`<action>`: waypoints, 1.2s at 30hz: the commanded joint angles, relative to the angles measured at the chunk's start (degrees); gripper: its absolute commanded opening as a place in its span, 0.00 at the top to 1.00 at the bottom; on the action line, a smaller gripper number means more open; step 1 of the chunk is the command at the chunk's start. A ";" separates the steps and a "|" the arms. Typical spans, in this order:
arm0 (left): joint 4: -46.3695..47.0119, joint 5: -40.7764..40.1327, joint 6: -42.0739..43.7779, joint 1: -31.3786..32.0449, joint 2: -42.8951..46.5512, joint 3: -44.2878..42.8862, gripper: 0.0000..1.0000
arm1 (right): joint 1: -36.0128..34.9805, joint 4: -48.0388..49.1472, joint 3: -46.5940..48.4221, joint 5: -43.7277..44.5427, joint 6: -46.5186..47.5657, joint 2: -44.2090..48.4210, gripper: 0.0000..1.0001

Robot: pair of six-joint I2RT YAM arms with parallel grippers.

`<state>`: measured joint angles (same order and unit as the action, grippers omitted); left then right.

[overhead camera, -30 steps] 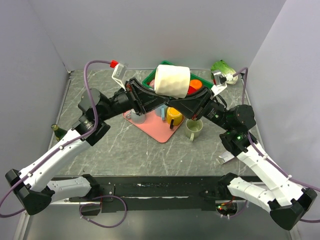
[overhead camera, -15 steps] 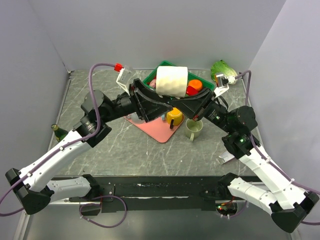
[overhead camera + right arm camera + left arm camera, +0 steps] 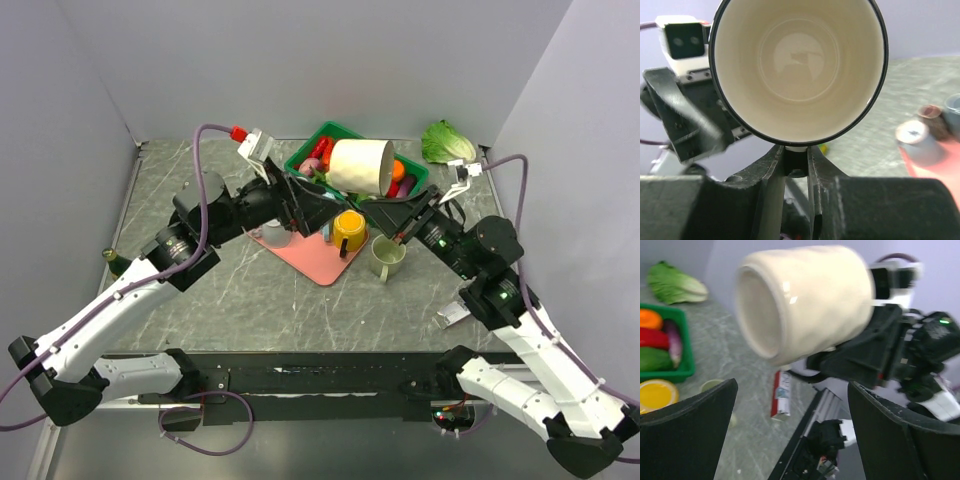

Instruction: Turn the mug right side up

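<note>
Right gripper (image 3: 796, 162) is clamping the cream mug (image 3: 360, 167) by its handle, holding it tilted midair over the green basket (image 3: 296, 160). Left gripper (image 3: 792, 385) is hanging wide open beside it.

Cream mug (image 3: 360, 166), glossy and plain, cream inside too. My right claw (image 3: 797, 162) is black. Far edge: green bin (image 3: 297, 160); far right corner: leafy green lettuce (image 3: 447, 142). Pink mat (image 3: 310, 258), yellow pot (image 3: 349, 230), pale green cup (image 3: 386, 258), grey marbled bench (image 3: 260, 300).

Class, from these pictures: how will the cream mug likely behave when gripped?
Glossy highlights suggest the mug is glazed: probably rigid and slippery. Likely ceramic, so fragile if dropped. The right gripper pinches only a narrow part, so it may swivel.
</note>
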<state>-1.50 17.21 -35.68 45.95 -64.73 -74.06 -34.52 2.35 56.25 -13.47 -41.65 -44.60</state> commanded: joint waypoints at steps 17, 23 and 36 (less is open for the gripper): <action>-18.01 -21.08 4.66 0.10 -3.82 -5.13 0.04 | 8.13 -42.16 5.90 43.38 17.66 -0.75 1.00; -20.91 -20.99 5.01 0.10 -5.23 -5.65 0.04 | 19.31 -37.78 -4.38 31.85 14.68 -3.55 1.00; -21.97 -20.73 5.27 0.01 -4.70 -3.81 0.04 | 23.45 -31.37 -11.59 28.06 14.22 -14.02 1.00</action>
<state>-23.62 -2.94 -31.81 45.95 -70.17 -76.88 -11.73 -37.69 45.01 13.80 -27.44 -57.98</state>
